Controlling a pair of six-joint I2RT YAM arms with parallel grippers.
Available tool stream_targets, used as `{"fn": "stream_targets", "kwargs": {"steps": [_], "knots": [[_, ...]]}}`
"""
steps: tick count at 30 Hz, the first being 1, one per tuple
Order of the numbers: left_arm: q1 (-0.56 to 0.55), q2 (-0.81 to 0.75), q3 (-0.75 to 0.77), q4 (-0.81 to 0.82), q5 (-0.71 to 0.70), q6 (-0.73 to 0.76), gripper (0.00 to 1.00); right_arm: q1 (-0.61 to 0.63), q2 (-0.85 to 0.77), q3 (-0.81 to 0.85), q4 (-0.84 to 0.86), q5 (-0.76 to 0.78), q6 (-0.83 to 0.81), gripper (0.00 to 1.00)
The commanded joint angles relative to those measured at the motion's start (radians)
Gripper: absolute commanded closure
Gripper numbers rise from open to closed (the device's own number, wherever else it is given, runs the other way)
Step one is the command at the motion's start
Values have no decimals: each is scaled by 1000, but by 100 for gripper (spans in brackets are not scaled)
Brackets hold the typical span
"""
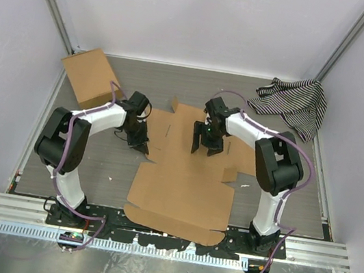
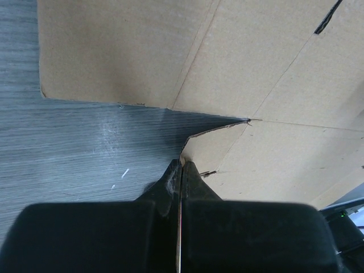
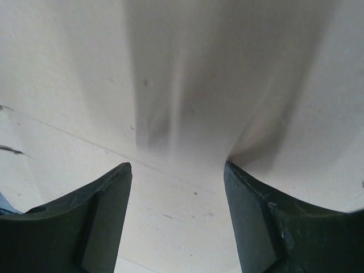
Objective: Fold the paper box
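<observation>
The paper box point(image 1: 185, 182) lies flat and unfolded on the grey table between the arms, its panels and tabs spread out. My left gripper point(image 1: 141, 146) is at the box's left edge. In the left wrist view its jaws point(image 2: 182, 164) are shut, with the corner of a small side flap point(image 2: 210, 151) running in between the tips. My right gripper point(image 1: 207, 145) is open and points down onto the box's far panel. In the right wrist view its fingers point(image 3: 256, 210) stand wide apart over the pale cardboard point(image 3: 182, 85), and the right tip touches it.
A smaller plain cardboard rectangle point(image 1: 91, 77) lies at the back left. A black-and-white striped cloth point(image 1: 295, 102) lies at the back right. White walls close in the table on three sides. A metal rail point(image 1: 167, 230) runs along the near edge.
</observation>
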Motion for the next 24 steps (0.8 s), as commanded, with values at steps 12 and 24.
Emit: {"fn": "stream_targets", "kwargs": {"steps": [12, 24], "knots": [[34, -116, -48, 11, -137, -84, 100, -36, 44, 276, -60, 34, -38, 28], [75, -90, 13, 21, -134, -69, 100, -195, -146, 26, -51, -33, -119, 28]]}}
